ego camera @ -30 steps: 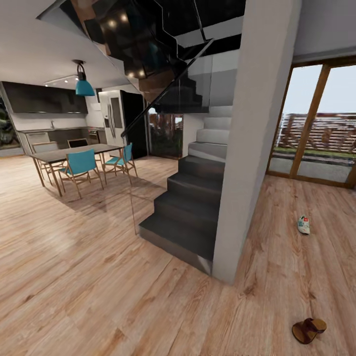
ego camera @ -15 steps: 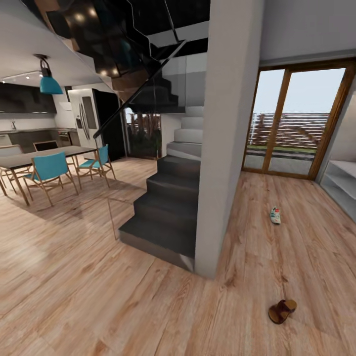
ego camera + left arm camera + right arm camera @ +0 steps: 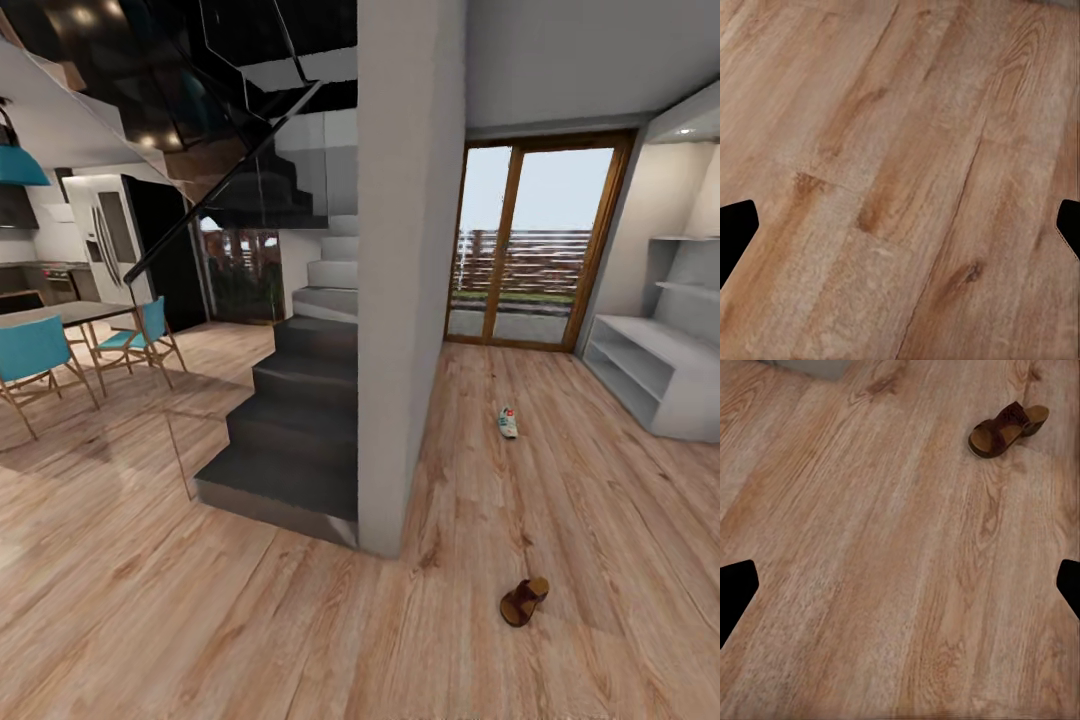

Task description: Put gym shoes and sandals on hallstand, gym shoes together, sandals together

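We are on the way to the sandal (image 3: 524, 601) and gym shoe (image 3: 508, 422) on the corridor floor (image 3: 600, 520), both grippers spread wide with nothing held, and next we must drive closer to reach the sandal.

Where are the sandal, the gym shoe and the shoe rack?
sandal (image 3: 524, 601): head view, on its tan insole.
gym shoe (image 3: 508, 422): head view, on its white upper.
shoe rack (image 3: 655, 343): head view, on its bench top.
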### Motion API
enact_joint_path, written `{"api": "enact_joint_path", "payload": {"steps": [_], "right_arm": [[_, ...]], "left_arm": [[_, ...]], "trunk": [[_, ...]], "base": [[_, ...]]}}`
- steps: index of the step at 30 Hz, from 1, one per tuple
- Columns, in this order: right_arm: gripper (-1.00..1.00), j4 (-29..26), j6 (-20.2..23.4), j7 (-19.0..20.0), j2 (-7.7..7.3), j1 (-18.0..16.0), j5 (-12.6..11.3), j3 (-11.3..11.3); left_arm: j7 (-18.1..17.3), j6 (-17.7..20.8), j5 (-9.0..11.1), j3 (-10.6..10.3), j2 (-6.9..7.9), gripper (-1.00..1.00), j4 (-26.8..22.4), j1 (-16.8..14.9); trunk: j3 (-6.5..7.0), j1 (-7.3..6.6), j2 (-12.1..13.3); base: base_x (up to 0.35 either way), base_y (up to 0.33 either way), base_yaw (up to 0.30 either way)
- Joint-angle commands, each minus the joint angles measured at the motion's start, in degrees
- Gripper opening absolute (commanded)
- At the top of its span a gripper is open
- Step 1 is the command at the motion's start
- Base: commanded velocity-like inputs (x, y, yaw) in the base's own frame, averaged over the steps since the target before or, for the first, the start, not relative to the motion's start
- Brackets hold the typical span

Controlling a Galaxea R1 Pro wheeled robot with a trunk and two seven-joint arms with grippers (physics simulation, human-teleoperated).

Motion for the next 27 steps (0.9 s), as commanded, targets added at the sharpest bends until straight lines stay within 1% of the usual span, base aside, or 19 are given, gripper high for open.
{"api": "enact_joint_path", "payload": {"steps": [1,10,15,17,27], "right_arm": [[1.00,0.05,-0.18,0.02,0.01,-0.05,-0.04,-0.03],[1.00,-0.08,-0.18,-0.06,0.01,-0.05,-0.09,-0.05],[1.00,-0.13,-0.18,-0.08,0.01,-0.05,-0.10,-0.10],[1.00,-0.14,-0.18,-0.08,0.01,-0.05,-0.12,-0.08],[1.00,-0.14,-0.18,-0.08,0.01,-0.05,-0.13,-0.09]], "left_arm": [[0.10,-0.18,0.09,0.05,0.00,1.00,0.02,-0.03],[0.12,-0.18,-0.09,0.00,-0.35,1.00,-0.05,-0.07],[0.12,-0.18,0.14,-0.04,-0.24,1.00,-0.07,-0.08],[0.11,-0.18,-0.17,-0.22,-0.29,1.00,-0.07,-0.06],[0.10,-0.18,-0.30,-0.32,-0.31,1.00,-0.07,-0.03]], "trunk": [[-0.06,0.00,-0.03],[-0.06,0.00,-0.03],[-0.06,0.00,-0.03],[-0.06,0.00,-0.03],[-0.06,0.00,-0.03]], "base": [[0.000,0.000,-0.289],[0.000,0.000,-0.289],[0.000,0.000,-0.289],[0.000,0.000,-0.289],[0.000,0.000,-0.289]]}}
